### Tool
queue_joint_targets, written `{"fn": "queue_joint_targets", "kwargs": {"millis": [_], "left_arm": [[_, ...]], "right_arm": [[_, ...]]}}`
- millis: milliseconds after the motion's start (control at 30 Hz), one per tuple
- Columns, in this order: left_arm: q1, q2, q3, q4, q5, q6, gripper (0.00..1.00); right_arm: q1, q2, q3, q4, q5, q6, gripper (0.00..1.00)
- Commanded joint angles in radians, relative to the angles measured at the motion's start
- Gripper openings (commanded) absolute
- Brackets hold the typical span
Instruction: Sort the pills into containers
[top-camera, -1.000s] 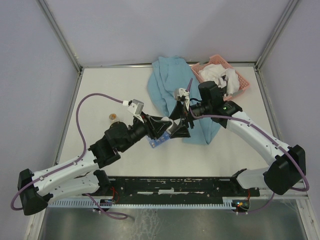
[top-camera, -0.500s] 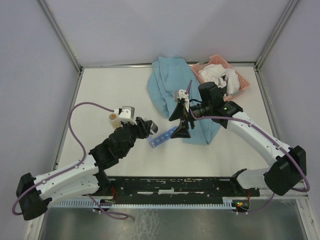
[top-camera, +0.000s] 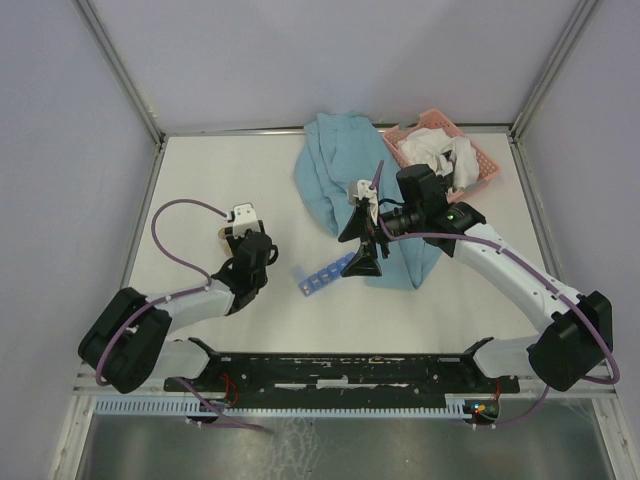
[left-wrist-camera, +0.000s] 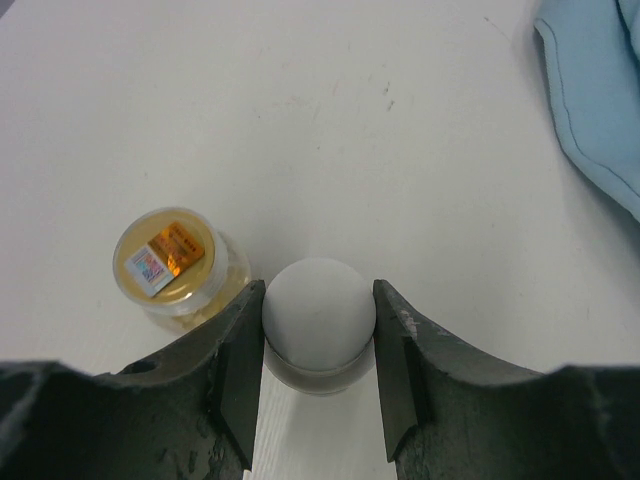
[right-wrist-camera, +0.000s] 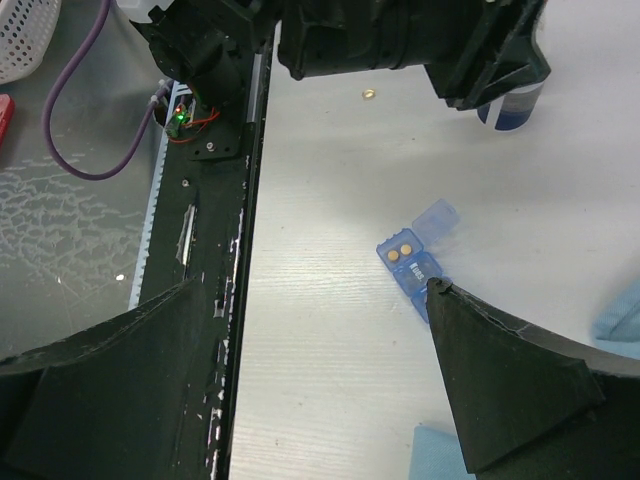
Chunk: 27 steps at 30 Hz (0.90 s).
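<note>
1. From the top view, we are seeing the containers lying flat on the table as a narrow blue translucent strip. Its long axis is running from lower left to upper right. Its upper end is sitting just beside the right gripper, whose fingers are spread wide with nothing between them. The left gripper is hanging well apart to the left. A blue cloth is lying behind the strip, and a pink basket is sitting at the far right corner.

2. From the left wrist, we are seeing the left gripper clenched on a white domed object, with both fingers touching its sides. A small jar with a labelled yellowish top is standing just beside it. The strip is out of this view.

3. From the right wrist, we are seeing the right gripper's fingers parted and empty. The containers are slanting down to the right, partly hidden behind one finger. The end lid is standing open, showing two tan pills inside that compartment. A black rail is running alongside.
</note>
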Motion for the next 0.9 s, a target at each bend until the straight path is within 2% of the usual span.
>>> {"fn": "queue_joint_targets", "kwargs": {"millis": [0,200,300,367,467,567,600,667,867], "left_arm": [[0.046,0.102,0.097,0.174,-0.015,0.083,0.03],[0.087,0.227,0.163,0.229,0.028,0.099,0.03],[0.104,0.283,0.197,0.217,0.03,0.09,0.06],[0.111,0.303,0.218,0.195,0.029,0.08,0.17],[0.115,0.31,0.236,0.162,0.029,0.061,0.39],[0.115,0.282,0.238,0.126,0.042,0.041,0.72],[0.115,0.264,0.238,0.107,0.055,0.031,0.8],[0.114,0.212,0.241,0.051,0.098,0.001,0.86],[0.114,-0.007,0.242,-0.125,0.3,-0.058,0.94]], "right_arm": [[-0.004,-0.016,0.043,0.011,-0.004,-0.019,1.0],[-0.004,-0.015,0.043,0.005,0.001,-0.027,1.0],[-0.004,-0.017,0.044,0.003,0.001,-0.03,1.0],[-0.005,-0.016,0.045,0.001,0.003,-0.033,1.0],[-0.004,-0.014,0.045,-0.003,0.004,-0.037,0.99],[-0.005,-0.013,0.044,-0.003,0.004,-0.04,1.0],[-0.004,-0.012,0.046,-0.003,0.005,-0.04,0.99],[-0.004,-0.01,0.046,-0.004,0.005,-0.041,1.0],[-0.004,-0.008,0.049,-0.017,0.022,-0.058,1.0]]}}
